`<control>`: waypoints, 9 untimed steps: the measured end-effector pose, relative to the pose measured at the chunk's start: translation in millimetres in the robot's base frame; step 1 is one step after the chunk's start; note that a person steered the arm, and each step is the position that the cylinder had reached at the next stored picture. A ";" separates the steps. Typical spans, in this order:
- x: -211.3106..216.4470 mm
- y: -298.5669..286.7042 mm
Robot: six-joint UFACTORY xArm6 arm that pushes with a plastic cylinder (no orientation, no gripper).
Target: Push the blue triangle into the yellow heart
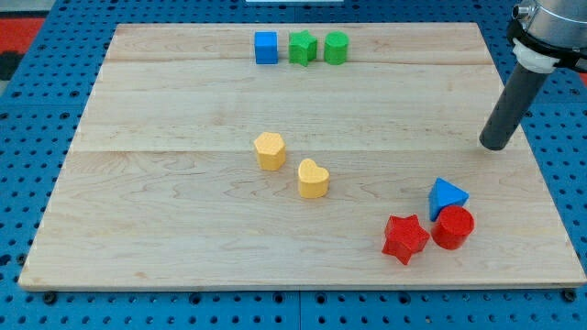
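My tool is a bare rod holding nothing; my tip [496, 146] stands above-right of the blue triangle [447, 196], well apart. The triangle touches the red cylinder [453, 227] near the surface's [165, 229] lower right. I should come round to its right side and push left toward the yellow heart [313, 179], steering clear of the red star [405, 238].

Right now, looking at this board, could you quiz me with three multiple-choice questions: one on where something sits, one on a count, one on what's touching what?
1. Where is the blue triangle?
A. the view's top left
B. the view's bottom right
C. dead centre

2. How many yellow blocks are there?
A. one
B. two
C. three

3. What is my tip touching?
A. the blue triangle
B. the yellow heart
C. no block

Answers:
1. B: it sits low on the view's right, against the red cylinder, with the red star beside them.
2. B: the yellow heart and one more yellow block, near mid-board.
3. C: my tip stands apart, above and to the right of the blue triangle.
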State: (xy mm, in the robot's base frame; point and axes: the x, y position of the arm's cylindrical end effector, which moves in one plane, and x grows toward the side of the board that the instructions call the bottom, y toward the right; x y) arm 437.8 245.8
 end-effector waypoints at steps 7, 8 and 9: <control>76.7 -2.2; 90.4 -22.4; 91.4 -62.3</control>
State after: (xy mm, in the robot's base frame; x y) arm 529.2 183.5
